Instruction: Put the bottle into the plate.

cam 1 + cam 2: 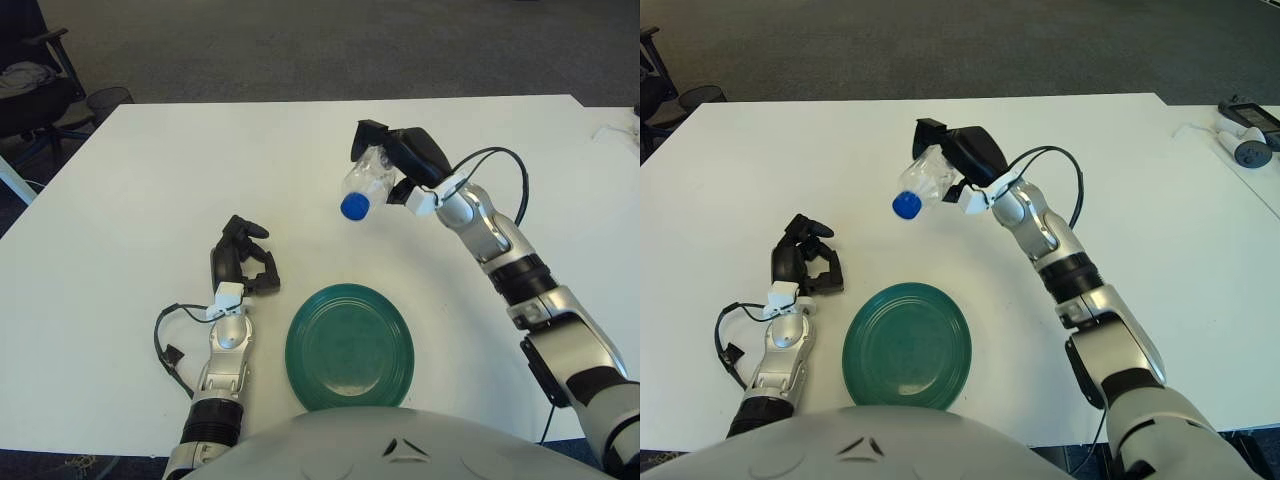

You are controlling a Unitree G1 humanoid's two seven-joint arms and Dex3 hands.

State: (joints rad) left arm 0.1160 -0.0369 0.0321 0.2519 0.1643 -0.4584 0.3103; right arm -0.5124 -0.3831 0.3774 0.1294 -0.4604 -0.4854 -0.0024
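My right hand (pixel 388 158) is shut on a clear plastic bottle (pixel 364 182) with a blue cap (pixel 354 207). It holds the bottle in the air, tilted with the cap down and toward me, above the table beyond the plate. The green plate (pixel 349 347) sits empty on the white table near its front edge. The bottle also shows in the right eye view (pixel 923 181), with the plate (pixel 906 346) below it. My left hand (pixel 243 258) shows to the left of the plate, fingers curled and holding nothing.
The white table (pixel 180 170) spreads wide around the plate. A black office chair (pixel 35 85) stands off the far left corner. Small devices (pixel 1245 135) lie on a second table at the far right. A cable (pixel 165 340) loops beside my left forearm.
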